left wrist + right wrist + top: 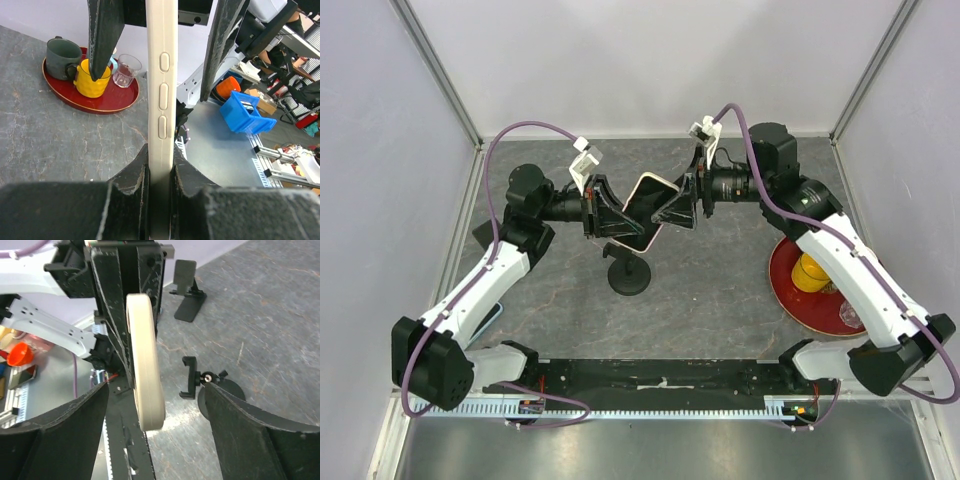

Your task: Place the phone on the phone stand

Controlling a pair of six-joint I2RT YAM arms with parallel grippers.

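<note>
The left gripper (618, 216) is clamped on the phone (646, 200), holding it screen-up in the air above the stand (628, 276). From overhead the phone partly hides the stand's top. The right gripper (676, 212) straddles the phone's right end, jaws wide and not touching it.

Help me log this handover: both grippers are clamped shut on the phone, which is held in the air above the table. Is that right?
Not quite. Only the left gripper is clamped shut on the phone. The right gripper has its jaws open on either side of the phone, with a gap on each side, as the right wrist view shows. The phone is indeed held in the air above the table.
</note>
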